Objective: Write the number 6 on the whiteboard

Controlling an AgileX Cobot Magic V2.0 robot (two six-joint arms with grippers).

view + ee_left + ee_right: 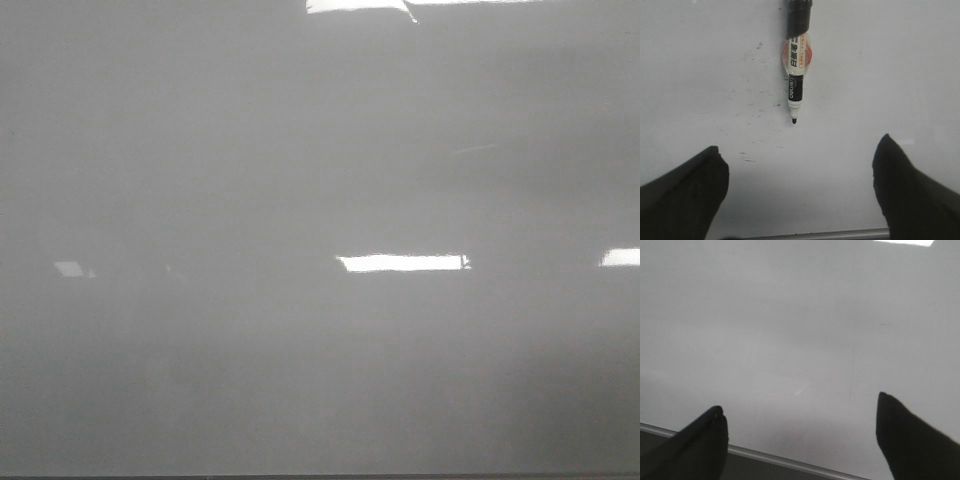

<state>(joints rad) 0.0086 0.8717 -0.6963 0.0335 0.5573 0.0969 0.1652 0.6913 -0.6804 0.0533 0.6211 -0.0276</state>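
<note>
The whiteboard fills the front view, grey-white with bright glare patches; no arm shows there. It also shows in the left wrist view and the right wrist view. A marker with a white and black body, orange label and bare black tip lies flat on the board, tip toward my left gripper. That gripper is open and empty, short of the marker's tip. My right gripper is open and empty over bare board. No number 6 shows in any view.
The board's metal frame edge runs just below my left fingers, and the same kind of edge runs under my right fingers, with a dark surface beyond. Faint black smudges dot the board beside the marker.
</note>
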